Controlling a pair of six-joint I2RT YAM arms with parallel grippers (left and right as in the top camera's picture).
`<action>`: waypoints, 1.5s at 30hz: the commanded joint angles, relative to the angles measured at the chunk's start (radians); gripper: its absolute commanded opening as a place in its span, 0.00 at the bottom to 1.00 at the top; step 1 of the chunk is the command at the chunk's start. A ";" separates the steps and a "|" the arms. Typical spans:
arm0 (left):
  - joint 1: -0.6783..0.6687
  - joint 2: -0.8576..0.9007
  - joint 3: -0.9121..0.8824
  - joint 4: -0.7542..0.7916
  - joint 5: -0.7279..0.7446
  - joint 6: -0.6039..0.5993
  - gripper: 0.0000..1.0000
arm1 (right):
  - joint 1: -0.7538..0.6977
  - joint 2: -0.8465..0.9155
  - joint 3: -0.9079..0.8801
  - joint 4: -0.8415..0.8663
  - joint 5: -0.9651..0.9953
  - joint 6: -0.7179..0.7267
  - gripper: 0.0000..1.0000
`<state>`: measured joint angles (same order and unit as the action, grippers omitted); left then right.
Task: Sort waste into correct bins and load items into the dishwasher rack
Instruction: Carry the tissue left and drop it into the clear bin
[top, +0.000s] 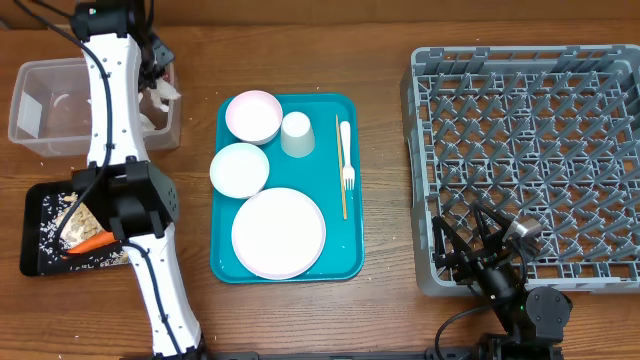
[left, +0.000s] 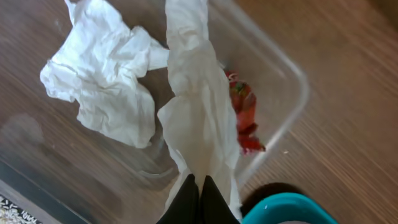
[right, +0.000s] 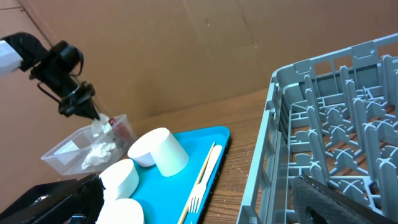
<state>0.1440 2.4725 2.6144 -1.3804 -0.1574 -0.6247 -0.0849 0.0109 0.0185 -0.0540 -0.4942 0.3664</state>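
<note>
Left jaws around napkin (left: 196, 118), above tub (left: 301, 81)

I see the teal tray (top: 345, 240) straight down overhead, low and sidelong from right wrist, corner-close from left wrist.

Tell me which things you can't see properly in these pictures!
- Shallow black rectangular tray, overhead: the left arm covers its right side and part of the orange carrot.
- Red crinkled wrapper, left wrist: the long white paper napkin hanging from the left claw hides part.
- Large grey plastic grid rack, right wrist: cut off by the edges.
</note>
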 joint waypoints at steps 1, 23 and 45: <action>0.056 0.006 -0.026 0.003 0.016 0.016 0.04 | -0.002 -0.008 -0.010 0.003 -0.008 0.008 1.00; 0.222 -0.008 0.001 -0.145 -0.100 -0.026 1.00 | -0.002 -0.008 -0.010 0.003 -0.008 0.008 1.00; -0.001 -0.346 0.023 -0.309 0.417 0.387 1.00 | -0.002 -0.008 -0.010 0.003 -0.008 0.008 1.00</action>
<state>0.1413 2.1212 2.6392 -1.6875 0.2611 -0.3435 -0.0845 0.0109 0.0185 -0.0536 -0.4942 0.3668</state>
